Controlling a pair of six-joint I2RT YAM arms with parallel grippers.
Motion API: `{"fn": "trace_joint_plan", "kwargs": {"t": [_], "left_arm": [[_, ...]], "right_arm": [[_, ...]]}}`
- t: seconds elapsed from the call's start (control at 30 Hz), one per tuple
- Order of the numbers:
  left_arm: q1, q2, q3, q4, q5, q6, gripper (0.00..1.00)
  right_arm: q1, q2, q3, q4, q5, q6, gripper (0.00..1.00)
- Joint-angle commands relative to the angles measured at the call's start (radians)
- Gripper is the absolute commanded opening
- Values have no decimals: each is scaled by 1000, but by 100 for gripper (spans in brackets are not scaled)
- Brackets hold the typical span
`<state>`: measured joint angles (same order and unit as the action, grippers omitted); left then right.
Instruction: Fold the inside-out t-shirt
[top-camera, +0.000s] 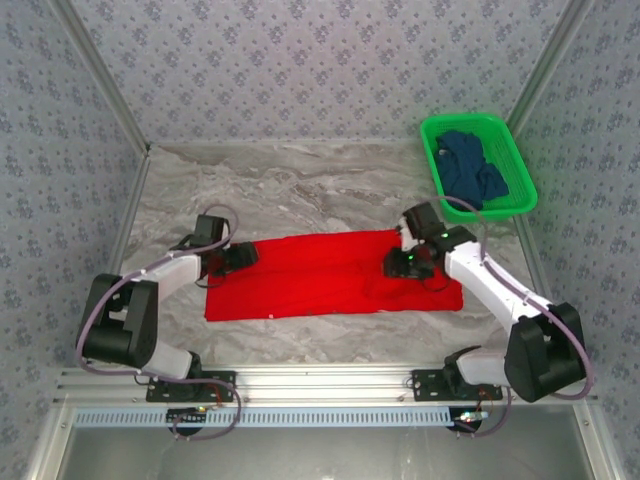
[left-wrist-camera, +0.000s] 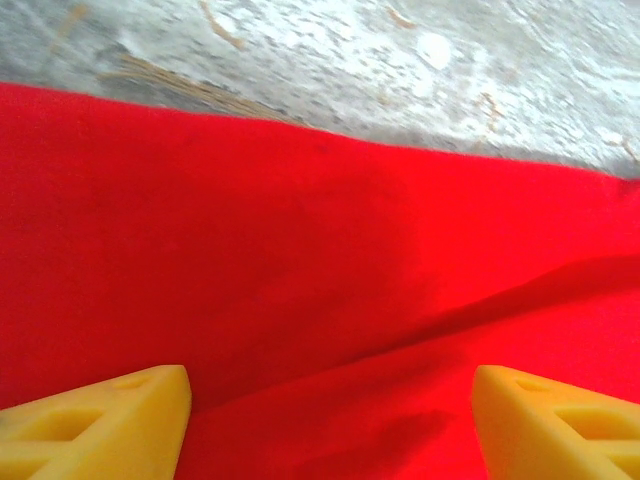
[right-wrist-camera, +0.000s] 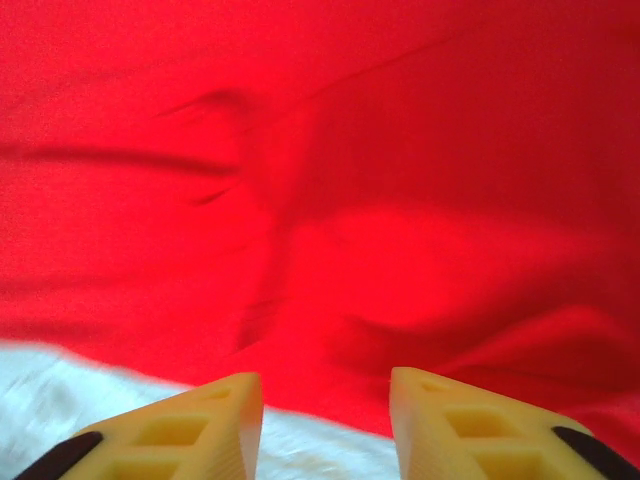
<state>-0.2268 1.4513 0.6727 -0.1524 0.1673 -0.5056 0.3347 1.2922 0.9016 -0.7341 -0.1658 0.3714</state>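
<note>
The inside-out t-shirt (top-camera: 330, 272) lies flat on the marble table as a long red rectangle with a few shallow creases. My left gripper (top-camera: 243, 257) rests over its far left edge; in the left wrist view the yellow fingers (left-wrist-camera: 120, 420) stand wide apart, open, above red cloth (left-wrist-camera: 300, 260) with nothing between them. My right gripper (top-camera: 405, 265) hovers over the shirt's right part. In the right wrist view the right gripper (right-wrist-camera: 325, 400) is open, its fingertips apart over the cloth edge (right-wrist-camera: 330, 330) and bare table, holding nothing.
A green basket (top-camera: 465, 120) stands at the far right with a dark navy garment (top-camera: 472, 170) in it. Bare marble tabletop (top-camera: 300, 190) stretches behind the shirt. Patterned walls close in the left, back and right sides.
</note>
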Motion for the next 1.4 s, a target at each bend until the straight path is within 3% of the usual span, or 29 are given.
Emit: {"fn": "trace_joint_plan", "kwargs": {"t": [0.0, 0.13, 0.3, 0.47, 0.57, 0.77, 1.1, 1.23, 1.37], "left_arm": [[-80, -83, 7, 9, 4, 2, 74], [-236, -113, 38, 40, 9, -35, 75], [-430, -6, 132, 83, 74, -81, 76], [-603, 175, 307, 66, 126, -87, 76], [-671, 274, 403, 32, 143, -85, 75], [-740, 418, 527, -20, 168, -84, 65], [-765, 517, 614, -66, 210, -88, 21], [-766, 508, 608, -71, 218, -83, 11], [-766, 514, 597, -85, 244, -86, 5]], "right_arm": [[-81, -7, -8, -70, 175, 75, 43], [-113, -1, -55, -44, 182, 124, 47], [-126, 23, -117, 41, 116, 151, 49], [-132, 9, -152, 1, 162, 143, 29], [-132, -36, -203, -2, 155, 163, 22], [-132, -128, -269, -16, 145, 201, 16], [-134, -263, -284, -78, 145, 236, 8], [-135, -272, -312, -73, 158, 274, 11], [-130, -270, -340, -57, 198, 333, 24]]}}
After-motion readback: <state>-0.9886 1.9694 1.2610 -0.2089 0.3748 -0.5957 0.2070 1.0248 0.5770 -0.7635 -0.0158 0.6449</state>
